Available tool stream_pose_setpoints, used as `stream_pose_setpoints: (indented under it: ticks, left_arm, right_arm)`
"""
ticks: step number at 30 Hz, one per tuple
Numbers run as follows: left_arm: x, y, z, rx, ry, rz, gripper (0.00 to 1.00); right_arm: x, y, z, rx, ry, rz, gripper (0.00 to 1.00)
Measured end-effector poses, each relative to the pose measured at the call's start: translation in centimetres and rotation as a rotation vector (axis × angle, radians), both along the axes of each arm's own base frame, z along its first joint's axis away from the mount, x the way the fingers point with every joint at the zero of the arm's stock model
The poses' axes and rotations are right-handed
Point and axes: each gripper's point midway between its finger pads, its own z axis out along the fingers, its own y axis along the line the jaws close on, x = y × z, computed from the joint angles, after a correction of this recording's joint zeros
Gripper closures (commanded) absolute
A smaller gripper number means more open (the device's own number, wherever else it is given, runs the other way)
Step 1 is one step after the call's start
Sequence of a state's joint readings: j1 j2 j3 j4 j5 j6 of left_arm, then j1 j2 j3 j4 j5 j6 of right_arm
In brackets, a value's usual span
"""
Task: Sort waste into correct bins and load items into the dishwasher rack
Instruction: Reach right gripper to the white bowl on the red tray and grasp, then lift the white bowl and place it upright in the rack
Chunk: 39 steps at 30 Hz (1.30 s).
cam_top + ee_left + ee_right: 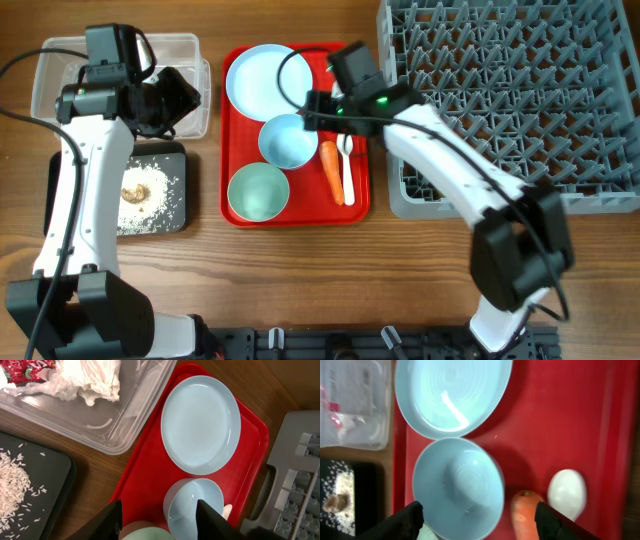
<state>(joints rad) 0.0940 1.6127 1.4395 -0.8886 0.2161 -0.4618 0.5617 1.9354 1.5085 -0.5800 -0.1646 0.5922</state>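
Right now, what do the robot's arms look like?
The left arm and right arm are white tubes with chunky black joints and thin black cables. Their fingers are black and wedge-shaped. A small green light glows on the right arm's wrist.

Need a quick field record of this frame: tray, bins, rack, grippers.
red tray: holds plate, blue bowl, green bowl, carrot, spoon
clear tub: tissue and wrapper inside
black tray: rice and a brown food lump
rack: no dishes in the part that shows
left gripper: open, empty, above the clear tub
right gripper: open, empty, above blue bowl and carrot
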Motion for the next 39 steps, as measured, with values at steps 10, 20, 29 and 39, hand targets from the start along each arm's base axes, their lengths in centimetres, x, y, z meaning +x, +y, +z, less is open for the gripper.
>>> stream_pose_setpoints:
  ticks: [10,20,29,39]
  left_arm:
    - [-0.3,0.1,-0.2,-0.005,0.017,0.010,0.51]
    - [-0.4,0.1,-0.2,-0.005,0.022,0.010,0.48]
    - [-0.5,0.1,-0.3,-0.004,0.023,0.011,0.47]
    - [-0.5,0.1,-0.3,-0.004,0.023,0.011,0.47]
  right_arm:
    - [-1.5,1.4,-5.6,-0.005,0.156,-0.013,0.54]
    - [-1.6,1.5,-5.6,0.002,0.164,-0.025,0.75]
    - [-1.9,1.3,-6.1,-0.004,0.173,-0.025,0.75]
    - [-2.1,1.3,-7.2,-0.008,0.204,-0.036,0.75]
